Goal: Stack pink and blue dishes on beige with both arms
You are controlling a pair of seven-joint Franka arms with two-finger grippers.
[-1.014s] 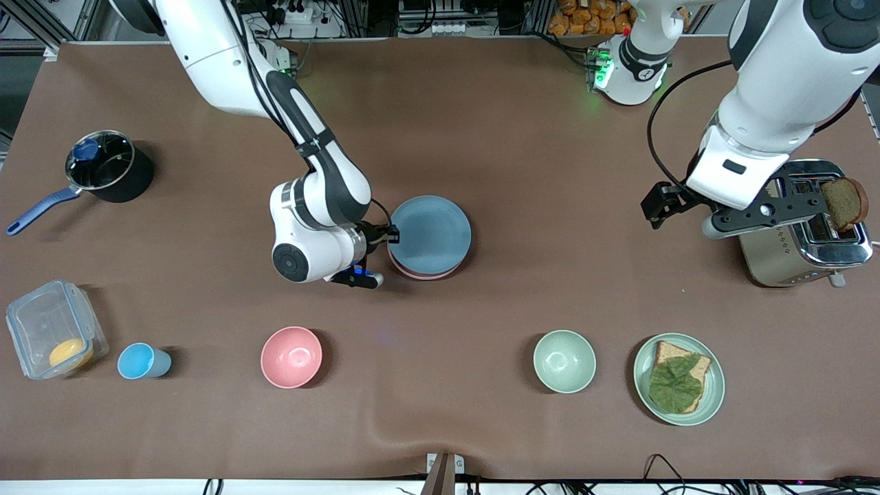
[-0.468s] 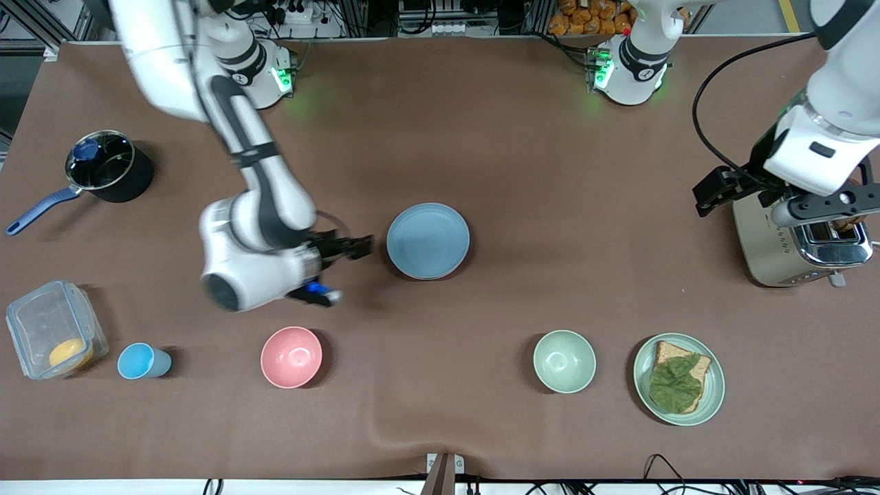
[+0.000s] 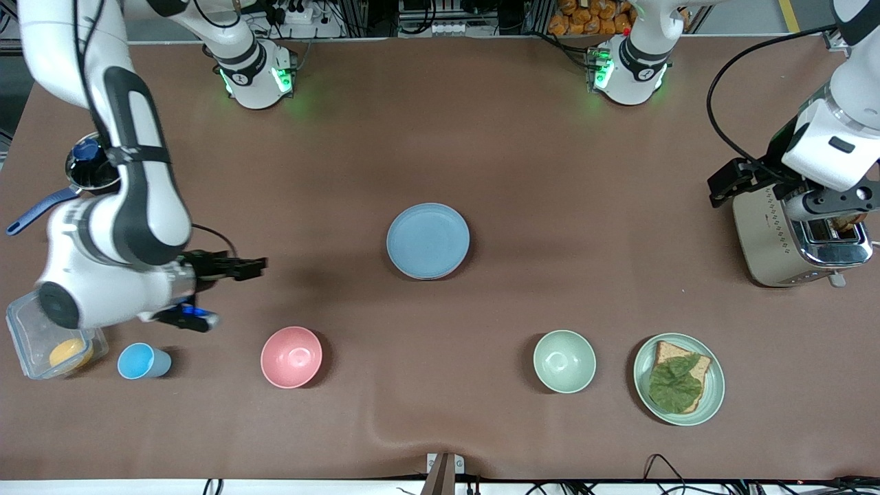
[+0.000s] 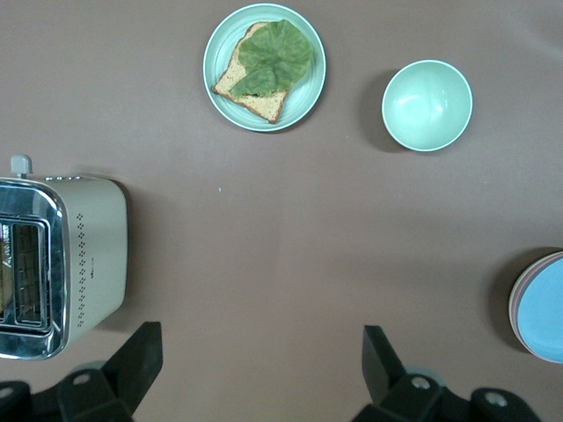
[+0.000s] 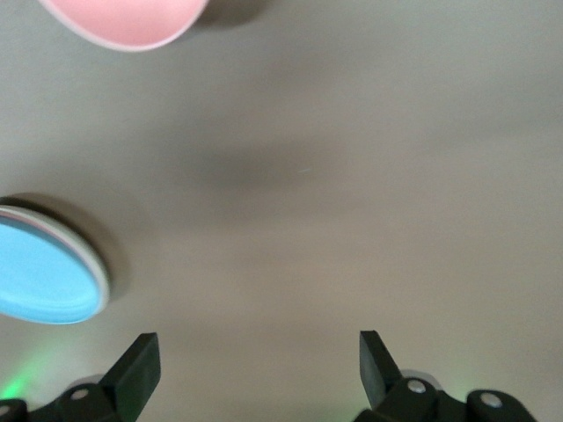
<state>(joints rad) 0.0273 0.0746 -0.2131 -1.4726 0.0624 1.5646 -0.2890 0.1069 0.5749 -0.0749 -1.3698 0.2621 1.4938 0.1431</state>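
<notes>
- Since a second ago the right arm has swung away from the plate stack toward its own end of the table; its right gripper (image 3: 258, 265) now hangs with fingers spread and empty over bare table, at about 9 o'clock from the stack. The left arm has drawn back over the toaster.
- The brown table (image 3: 550, 172) carries everything.
- The left gripper (image 4: 264, 369) hovers near the toaster (image 3: 790, 240), jaws wide apart, nothing between them.
- The blue plate (image 3: 427, 240) sits on top of the stack at mid-table; the left wrist view shows a pink plate (image 4: 515, 299) rim directly under it. The beige plate cannot be made out.
- From the stack, the toast plate (image 3: 715, 399) lies at about 4 o'clock and the green bowl (image 3: 564, 361) at about 5.
- The pink bowl (image 3: 291, 357) lies at about 7 o'clock.
- The blue cup (image 3: 141, 361) stands beside the clear food container (image 3: 27, 323).
</notes>
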